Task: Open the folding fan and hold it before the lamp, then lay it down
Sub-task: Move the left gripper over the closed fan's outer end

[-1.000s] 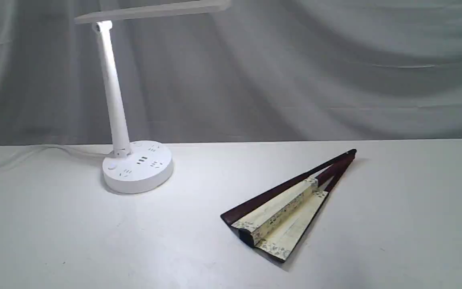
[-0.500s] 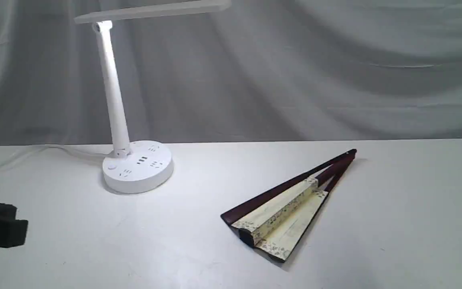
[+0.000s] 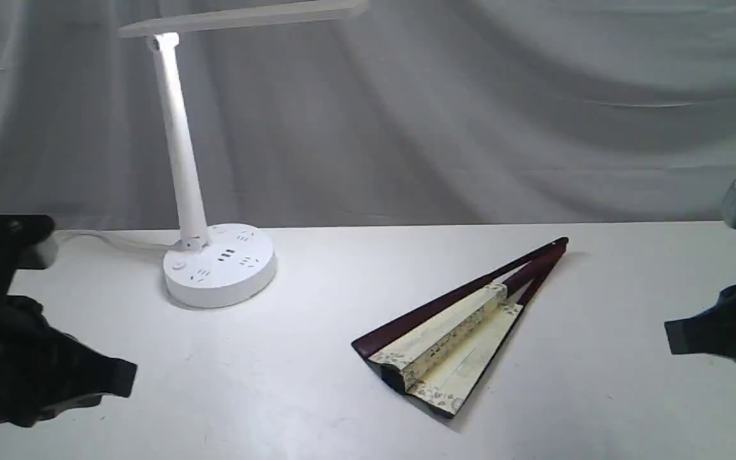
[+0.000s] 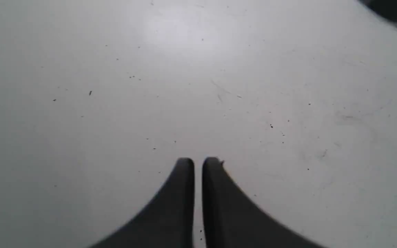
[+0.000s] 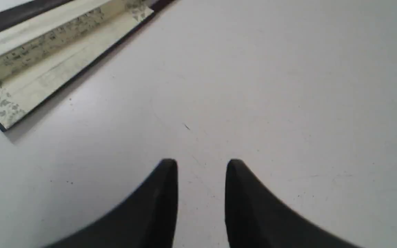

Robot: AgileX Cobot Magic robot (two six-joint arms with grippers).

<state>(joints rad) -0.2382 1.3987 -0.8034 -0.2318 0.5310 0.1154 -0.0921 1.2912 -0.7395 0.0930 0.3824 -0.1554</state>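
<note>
On the worktop (image 3: 317, 409), exterior view: the folding fan (image 3: 451, 338) lies flat and only partly spread, at about 4 o'clock from the lamp (image 3: 218, 265). Its long axis runs from the wide leaf end at 8 o'clock to the pivot at 2 o'clock. The left gripper (image 3: 112, 377) has the fan at 3 o'clock. The right gripper (image 3: 678, 335) has it at 9 o'clock and appears the nearer. Neither touches the fan.

Left wrist view: the fingers (image 4: 184, 172) are all but closed, with a thin slit between them, and grasp nothing. Bare worktop lies ahead. A dark and cream corner at the frame edge is too small to identify.

Right wrist view: the fingers (image 5: 167, 175) stand apart and empty. The fan's leaf end lies beyond them, off to one side and well apart, with its edge oblique to the finger line.
</note>
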